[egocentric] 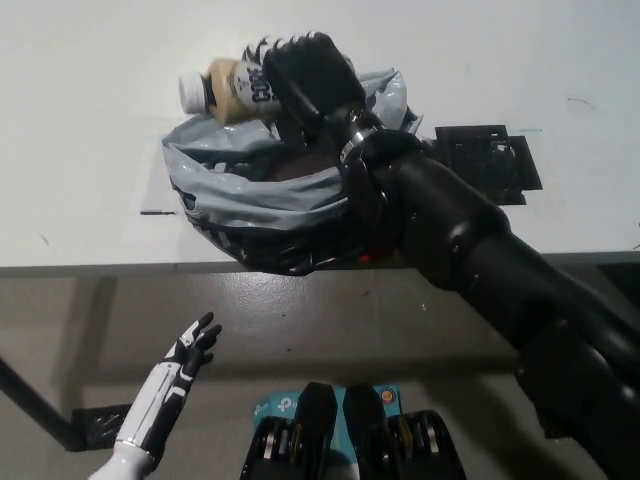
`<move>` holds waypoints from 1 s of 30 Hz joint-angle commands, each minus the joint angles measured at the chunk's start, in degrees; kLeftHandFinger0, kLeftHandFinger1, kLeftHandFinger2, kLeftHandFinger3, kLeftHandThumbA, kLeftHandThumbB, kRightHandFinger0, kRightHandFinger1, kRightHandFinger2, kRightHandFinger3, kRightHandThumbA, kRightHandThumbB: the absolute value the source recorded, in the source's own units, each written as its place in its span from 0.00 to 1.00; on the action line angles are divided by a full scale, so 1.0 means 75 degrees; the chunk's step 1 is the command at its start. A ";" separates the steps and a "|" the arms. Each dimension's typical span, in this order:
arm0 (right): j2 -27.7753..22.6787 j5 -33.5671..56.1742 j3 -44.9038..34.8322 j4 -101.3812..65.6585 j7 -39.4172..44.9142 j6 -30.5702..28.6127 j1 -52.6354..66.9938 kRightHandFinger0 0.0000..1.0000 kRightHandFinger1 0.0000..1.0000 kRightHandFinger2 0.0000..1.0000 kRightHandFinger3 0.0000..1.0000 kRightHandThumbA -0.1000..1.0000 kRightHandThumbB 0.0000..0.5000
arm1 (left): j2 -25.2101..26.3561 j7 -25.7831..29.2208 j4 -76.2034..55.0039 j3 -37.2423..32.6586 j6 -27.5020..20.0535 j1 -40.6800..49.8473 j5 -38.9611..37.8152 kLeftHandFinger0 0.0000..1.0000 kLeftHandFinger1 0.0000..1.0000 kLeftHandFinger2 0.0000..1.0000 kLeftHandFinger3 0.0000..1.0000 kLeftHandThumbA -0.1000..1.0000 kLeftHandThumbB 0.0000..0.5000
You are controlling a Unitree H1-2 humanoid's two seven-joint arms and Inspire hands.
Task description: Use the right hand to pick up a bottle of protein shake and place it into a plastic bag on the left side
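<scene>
**poster1:** White table (90, 120) takes up most of the top of the head view, front edge running straight across the middle, grey floor (300, 320) below it. Next biggest thing is the black right arm (480, 260), coming in from the bottom right and stretching diagonally up over the table edge.

**poster2:** And the bag?

**poster1:** Grey plastic bag (250, 200) sits right at the table's front edge, mouth open and rim rolled down, crinkly and shiny. A bit of red shows at its lower right side, under the arm. Can't tell what that is. Just right of the bag, on the table, there's a flat black square frame (495, 160), partly hidden by the arm.

**poster2:** So where's the shake?

**poster1:** Right hand (305, 80) is wrapped around the protein shake bottle (230, 88), fingers curled over its body. Bottle's lying sideways, white cap pointing to the picture's left, tan label with some dark lettering. It's over the far rim of the bag, cap end sticking out past the rim above the table.

**poster2:** Left hand doing anything?

**poster1:** Nope, the white left hand (185, 350) is held out at the lower left, at about table level over the floor, dark fingers spread and holding nothing.
</scene>
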 commanded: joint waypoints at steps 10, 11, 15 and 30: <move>-0.0278 0.1255 -0.0906 -0.0136 0.5017 0.0941 -0.0877 1.00 1.00 1.00 1.00 0.78 0.98 | 0.0136 -0.0125 -0.0152 -0.0022 -0.0015 -0.0299 0.0080 1.00 1.00 1.00 1.00 1.00 0.10; -0.0329 0.1350 -0.0988 -0.0212 0.5111 0.0935 -0.0868 1.00 1.00 1.00 1.00 0.78 1.00 | 0.0129 -0.0128 -0.0121 -0.0021 -0.0038 -0.0322 0.0060 1.00 1.00 1.00 1.00 1.00 0.10; -0.0540 0.1747 -0.1315 -0.0792 0.5628 0.1041 -0.0819 1.00 1.00 1.00 1.00 0.81 1.00 | 0.0102 -0.0119 -0.0087 -0.0021 -0.0047 -0.0348 0.0041 1.00 1.00 1.00 1.00 1.00 0.13; -0.1206 0.7584 -0.5544 -0.6685 0.7014 0.3483 -0.0816 1.00 1.00 1.00 1.00 0.74 1.00 | 0.0086 -0.0033 -0.0135 0.0017 0.0081 -0.0392 0.0109 1.00 1.00 1.00 1.00 1.00 0.14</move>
